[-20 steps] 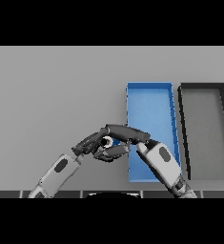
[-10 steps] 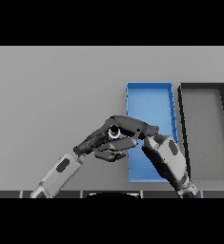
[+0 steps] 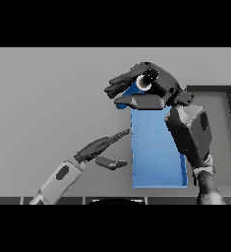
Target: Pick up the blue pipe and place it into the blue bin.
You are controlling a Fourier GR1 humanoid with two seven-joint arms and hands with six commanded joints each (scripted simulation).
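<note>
The blue pipe [image 3: 136, 87] sits clamped in my curled right hand [image 3: 154, 88], raised at the blue bin's [image 3: 156, 152] far-left corner, so it must move further right before release. My left hand [image 3: 100, 149] rests open, near-left.

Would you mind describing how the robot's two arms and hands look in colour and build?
Both arms are white and grey: blocky light forearm shells with dark oval insets and darker grey wrist segments. Each ends in a dark, near-black robot hand with slim fingers and a thumb: the left hand, the right hand. No cables or markings show.
</note>
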